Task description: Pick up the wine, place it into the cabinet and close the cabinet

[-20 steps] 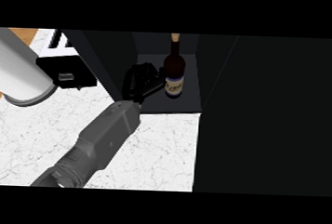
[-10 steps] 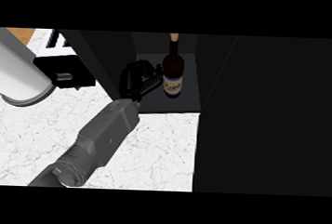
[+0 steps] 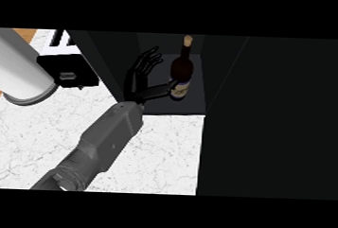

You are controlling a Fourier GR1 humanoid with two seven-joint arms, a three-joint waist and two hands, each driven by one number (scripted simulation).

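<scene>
Cabinet (image 3: pixel 222 75) fills the 1 to 3 o'clock area, flat dark panels, door open. Marble-look counter (image 3: pixel 163 153) sits at 6 o'clock. Left hand (image 3: pixel 140 79) is spread wide, thumb beside the wine bottle (image 3: pixel 182 73), which leans to the right inside at 12 o'clock, glossy dark glass, pale label. I'd back out straight so nothing clips it, then swing the door.

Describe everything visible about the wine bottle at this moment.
The wine bottle is dark glass with a pale cork-coloured top and a light label low on its body. It leans to the right in the open dark cabinet. The hand beside it has its fingers straightened, no longer wrapped around it; only the thumb reaches toward the label, and contact is unclear.
</scene>
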